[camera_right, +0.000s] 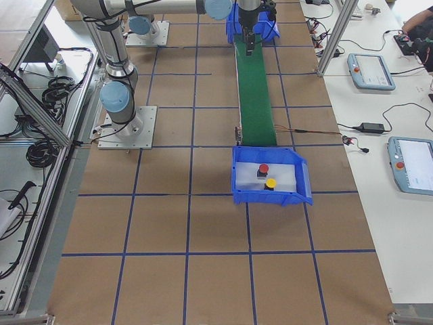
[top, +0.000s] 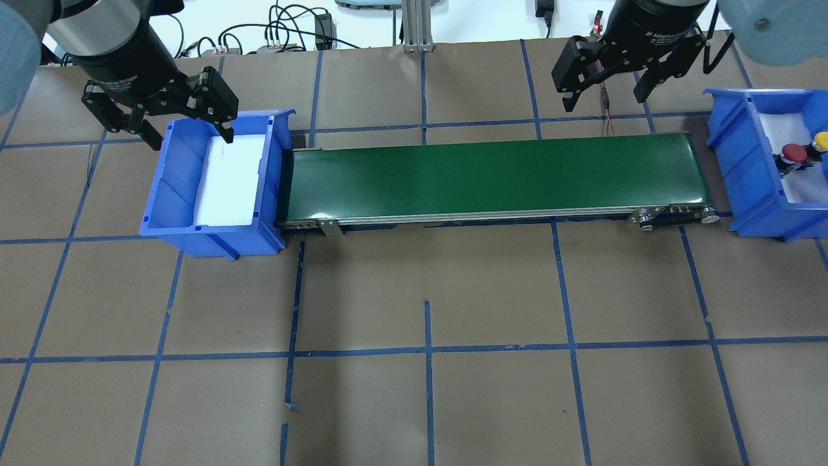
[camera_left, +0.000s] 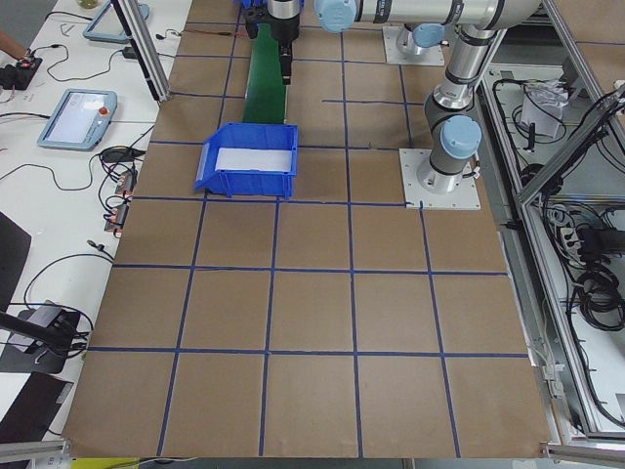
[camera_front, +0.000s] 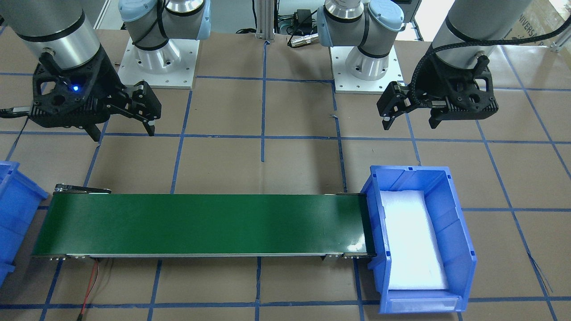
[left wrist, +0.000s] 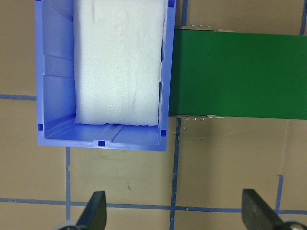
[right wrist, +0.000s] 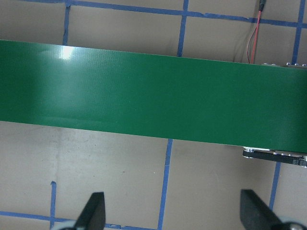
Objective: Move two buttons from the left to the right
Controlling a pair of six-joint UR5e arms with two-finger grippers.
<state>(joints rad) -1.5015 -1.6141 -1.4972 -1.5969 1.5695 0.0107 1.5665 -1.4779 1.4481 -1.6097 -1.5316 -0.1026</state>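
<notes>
- Front-facing: found left gripper (camera_front: 410, 124) spread open and empty, raised near left bin (camera_front: 448, 211); right gripper (camera_front: 124, 133) likewise released, empty, raised by green conveyor belt (camera_front: 200, 223)
- Overhead: located red button (top: 794, 154) and yellow button (top: 820, 140) upright, side by side, inside right bin (top: 737, 155) beyond the belt's end
- Right side: confirmed both buttons in right bin, red closer to belt
- Wrist views: saw fingers (left wrist: 98, 208) of each gripper wide apart; white foam liner (left wrist: 120, 62) in left bin
</notes>
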